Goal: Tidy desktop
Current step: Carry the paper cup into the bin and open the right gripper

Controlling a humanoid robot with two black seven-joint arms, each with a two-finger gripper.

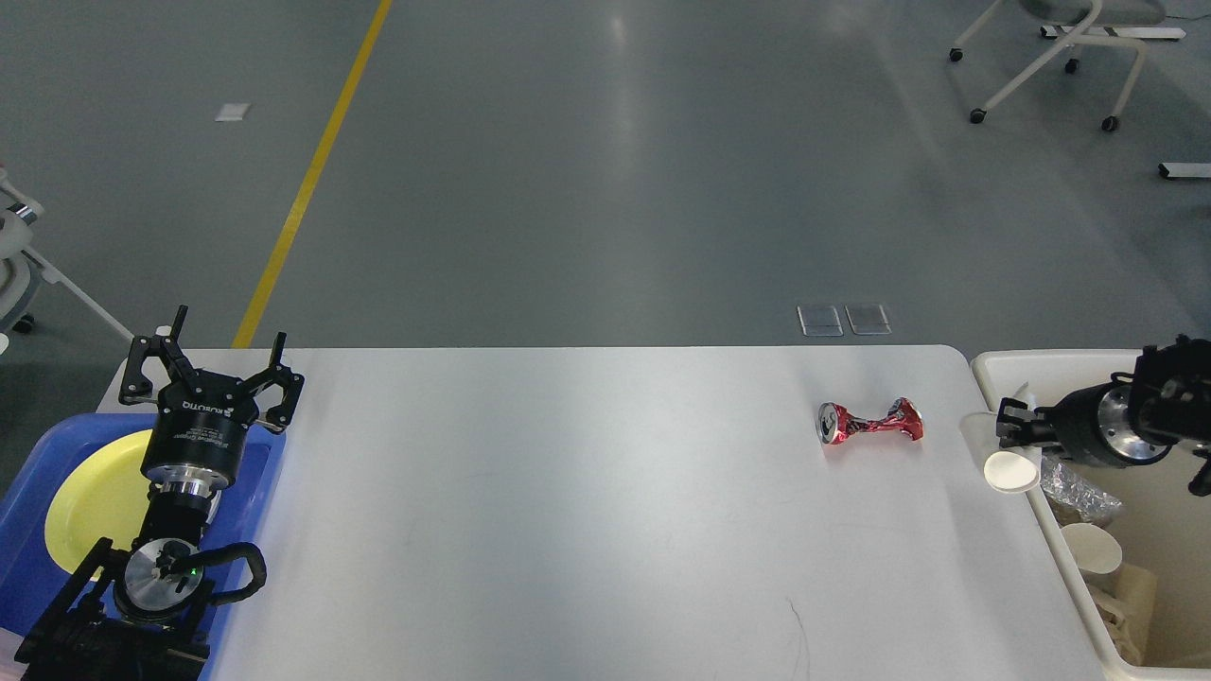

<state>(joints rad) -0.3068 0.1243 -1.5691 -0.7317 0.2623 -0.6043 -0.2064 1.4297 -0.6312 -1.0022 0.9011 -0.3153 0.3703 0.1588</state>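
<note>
My right tool (1005, 423) holds a white paper cup (1009, 465) at the right edge of the broad white rounded-corner table (587, 530), its fingers closed on the cup's rim, right at the near wall of the cream-white plastic bin (1050, 530). The cup hangs over the seam between table and bin, so I judge a release here could drop it on the rim and send it back onto the table or down the gap. The crushed red aluminium can (868, 422) lies on its side on the table just left of the cup; a careless sweep of my right arm could knock it rolling. My left tool (216, 378) stands empty with fingers spread wide above the blue plastic tray (28, 492) holding a yellow plate (90, 501), at the table's left end.
</note>
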